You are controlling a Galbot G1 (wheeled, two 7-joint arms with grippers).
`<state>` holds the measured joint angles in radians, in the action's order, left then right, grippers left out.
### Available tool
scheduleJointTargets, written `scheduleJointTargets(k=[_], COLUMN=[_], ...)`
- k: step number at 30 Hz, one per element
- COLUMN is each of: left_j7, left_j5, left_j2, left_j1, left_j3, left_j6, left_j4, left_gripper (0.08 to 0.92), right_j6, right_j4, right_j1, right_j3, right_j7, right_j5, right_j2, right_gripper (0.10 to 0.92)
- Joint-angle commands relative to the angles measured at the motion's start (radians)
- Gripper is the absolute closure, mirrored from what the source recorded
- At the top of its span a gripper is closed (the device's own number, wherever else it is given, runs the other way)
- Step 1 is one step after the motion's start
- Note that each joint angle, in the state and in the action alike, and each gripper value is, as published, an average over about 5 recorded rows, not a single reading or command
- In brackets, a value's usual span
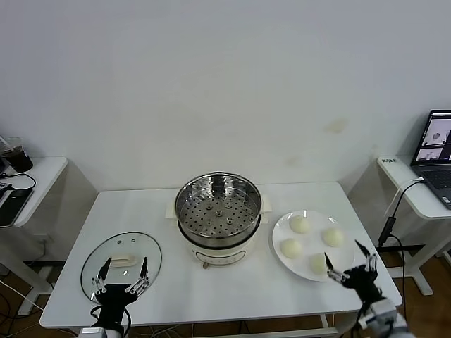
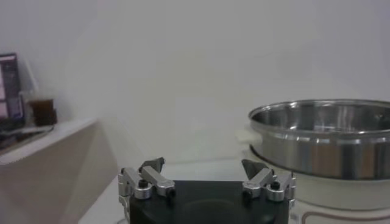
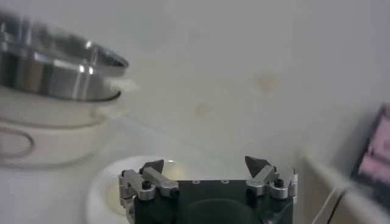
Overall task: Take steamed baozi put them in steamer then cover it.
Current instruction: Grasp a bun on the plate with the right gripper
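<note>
Start of task, nothing grasped: four steamed baozi (image 1: 319,263) on white plate (image 1: 282,229) right of empty steamer (image 1: 218,218); cover (image 1: 121,263) flat on worktop (image 1: 211,292), near left

Right pincer (image 1: 348,265) apart at plate's near edge; left pincer (image 1: 121,278) apart over cover

Next: right reaches nearest bun

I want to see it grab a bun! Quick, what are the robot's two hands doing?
Left gripper: open, holding nothing, over the glass lid.
Right gripper: open, holding nothing, by the plate of buns.
</note>
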<state>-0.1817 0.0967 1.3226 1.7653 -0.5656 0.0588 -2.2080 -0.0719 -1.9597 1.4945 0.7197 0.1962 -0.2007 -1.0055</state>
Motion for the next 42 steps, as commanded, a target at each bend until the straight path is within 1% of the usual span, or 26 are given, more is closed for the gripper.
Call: scheduleJointTargets(k=[1,4,9,13,17,19,21,28,33,39,42], left_j7=[0.021,0.026,0.029,0.029,0.031,0.031,0.032,0.037,0.04,0.042,0.044], left_j5=[-0.053,-0.071,-0.085,-0.09,-0.091,-0.091,-0.091,-0.089,-0.086,-0.086,-0.086], left_j2=[-0.007,-0.005,0.003,0.007,0.008,0.009,0.008,0.002,0.003,0.004,0.002], left_j1=[-0.022,-0.019,-0.011,-0.006,-0.003,-0.002,-0.002,-0.011,-0.015,-0.012,-0.012], left_j3=[0.002,0.003,0.001,-0.002,-0.007,-0.01,-0.014,-0.034,-0.044,-0.053,-0.059], left_j6=[0.021,0.021,0.022,0.025,0.028,0.028,0.028,0.037,0.043,0.043,0.044], left_j4=[-0.01,-0.017,-0.027,-0.035,-0.039,-0.039,-0.04,-0.044,-0.046,-0.044,-0.045], left_gripper=[0.177,0.177,0.177,0.177,0.177,0.177,0.177,0.177,0.177,0.177,0.177], right_j6=[-0.022,-0.012,0.01,0.006,0.002,0.005,0.015,0.072,0.102,0.093,0.084], right_j4=[0.106,0.187,0.332,0.424,0.523,0.567,0.617,0.781,0.878,1.031,1.082], right_j1=[-0.191,-0.335,-0.645,-0.886,-1.1,-1.19,-1.269,-1.431,-1.472,-1.473,-1.47], right_j3=[-0.012,-0.105,-0.392,-0.654,-0.911,-1.03,-1.128,-1.33,-1.405,-1.396,-1.39], right_j7=[0.091,0.169,0.317,0.467,0.649,0.719,0.758,0.816,0.857,0.858,0.854], right_j5=[-0.221,-0.243,-0.246,-0.181,-0.137,-0.128,-0.116,-0.086,-0.089,-0.121,-0.137], right_j2=[0.205,0.317,0.46,0.513,0.518,0.505,0.474,0.307,0.202,0.092,0.051], right_gripper=[0.203,0.203,0.203,0.203,0.203,0.203,0.203,0.203,0.202,0.203,0.202])
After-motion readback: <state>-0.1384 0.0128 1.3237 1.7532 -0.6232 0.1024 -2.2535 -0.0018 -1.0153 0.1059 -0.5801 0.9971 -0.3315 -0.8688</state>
